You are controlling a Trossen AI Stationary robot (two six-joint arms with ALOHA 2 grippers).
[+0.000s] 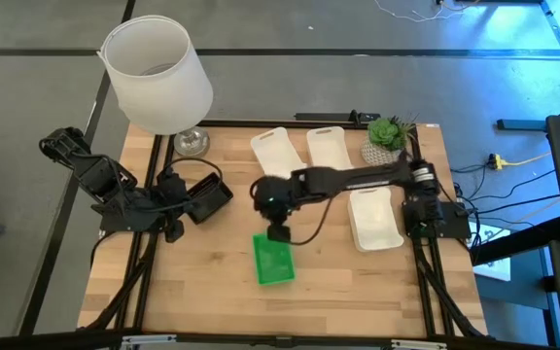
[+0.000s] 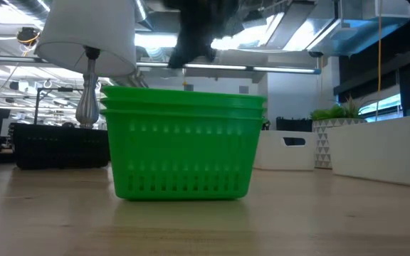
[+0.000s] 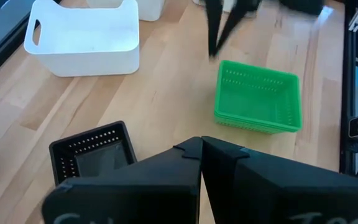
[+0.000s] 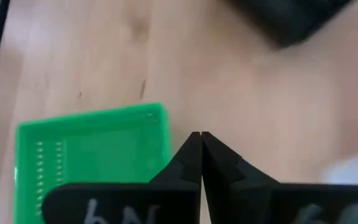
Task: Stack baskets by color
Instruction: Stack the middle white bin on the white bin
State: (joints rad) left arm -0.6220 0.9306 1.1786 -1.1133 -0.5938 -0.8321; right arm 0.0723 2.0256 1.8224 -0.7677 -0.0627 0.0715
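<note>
High view shows the green baskets [image 1: 274, 260] nested as one stack on the wooden table [image 1: 192, 292], and everything else is placed from that stack. The low view shows three green rims one inside another, so the green set looks finished. The right gripper [image 1: 278, 233] hangs just beyond the stack's far edge, above the table and apart from the plastic; the right wrist view shows its fingers pressed together on nothing. The left gripper [image 3: 201, 149] waits to the left of the stack, also closed and empty, with the black basket [image 1: 208, 201] just below it, between it and the stack. Whether a second black one sits inside it cannot be told. Three white baskets lie apart, not yet stacked: two [image 1: 273, 153] [image 1: 328, 148] on the far side of the green stack, one [image 1: 374, 218] to its right. A lamp [image 1: 158, 73] stands far left of the stack, a small potted plant [image 1: 388, 136] far right.

Judged from here, the right arm must next travel to a white basket. Its closed tips sit close to the green rim, so a low sweep could clip the light stack and slide or tip it. Reaching the far white baskets also risks brushing the plant.
</note>
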